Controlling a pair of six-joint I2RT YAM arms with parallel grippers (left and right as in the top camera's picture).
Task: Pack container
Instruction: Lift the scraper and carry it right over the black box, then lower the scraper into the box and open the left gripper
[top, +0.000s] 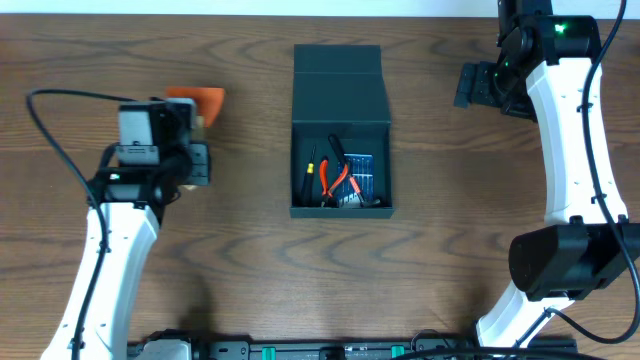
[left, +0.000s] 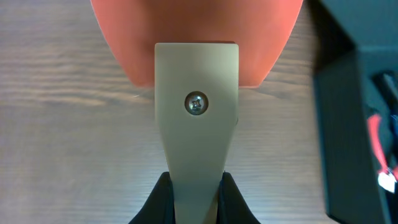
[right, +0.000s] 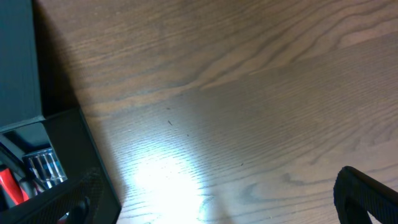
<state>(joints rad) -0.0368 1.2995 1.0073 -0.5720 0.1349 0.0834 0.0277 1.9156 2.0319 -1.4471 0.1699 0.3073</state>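
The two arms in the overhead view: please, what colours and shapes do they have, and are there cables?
The left arm and the right arm have white rounded links and black joints. A small green light glows on each. A thin black cable loops beside the left arm, and another runs along the right one. The fingers are black.

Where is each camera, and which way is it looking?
Overhead: above the table, looking straight down at the container; left arm and right arm show.
Left wrist: looks along the left claw, shut on the orange scraper; container at right.
Right wrist: looks down at the table; one claw finger shows.
All share the container.
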